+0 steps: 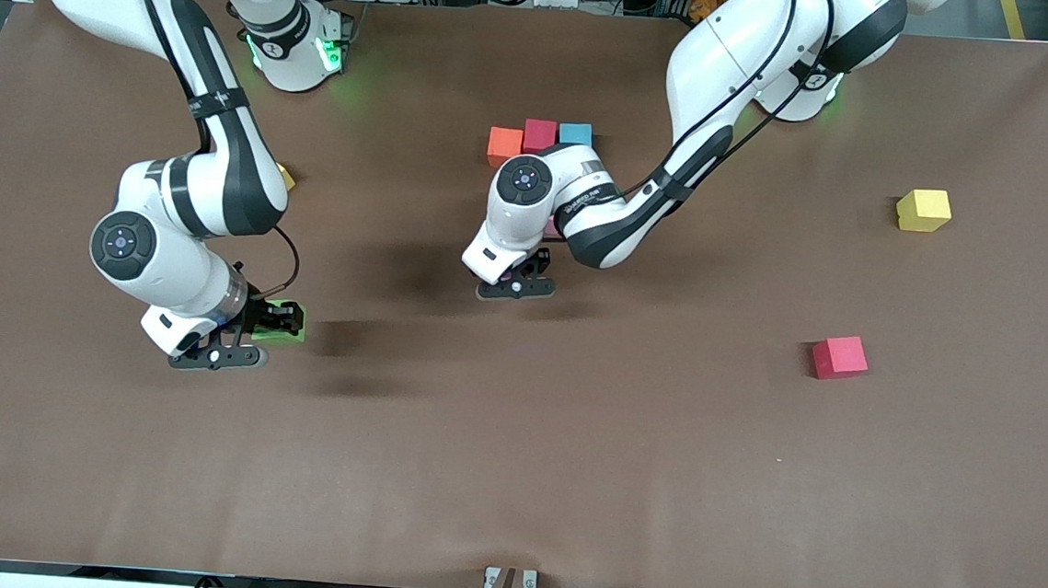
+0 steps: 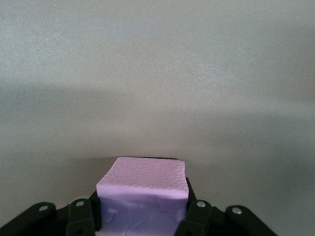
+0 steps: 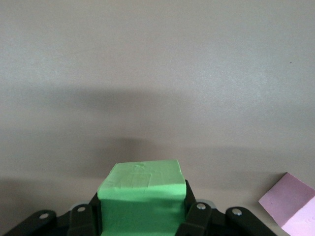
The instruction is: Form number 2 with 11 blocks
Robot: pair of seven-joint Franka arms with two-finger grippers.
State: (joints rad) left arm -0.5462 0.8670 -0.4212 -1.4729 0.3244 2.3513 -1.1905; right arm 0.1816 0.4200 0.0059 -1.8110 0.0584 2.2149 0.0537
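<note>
Bench (image 1: 511, 478) status: your figure is barely begun. Only an orange cube (image 1: 504, 145), red cube (image 1: 540, 135) and blue cube (image 1: 576, 133) sit in a row toward the robots' edge. Left claw (image 1: 517, 284) grips a purple cube (image 2: 142, 191) mid-bench; right claw (image 1: 249, 335) grips the green cube (image 3: 141, 196) toward the right arm's end. Another red block (image 1: 840, 357) awaits.

Front-view clock, centred on my left gripper (image 1: 517, 286) and left-held cube (image 2: 142, 189): cube row (image 1: 540, 136) at twelve, nearer loose cube (image 1: 840, 357) and farther loose cube (image 1: 924, 209) around three, right gripper (image 1: 275, 321) with right-held cube (image 3: 141, 189) at nine.
</note>
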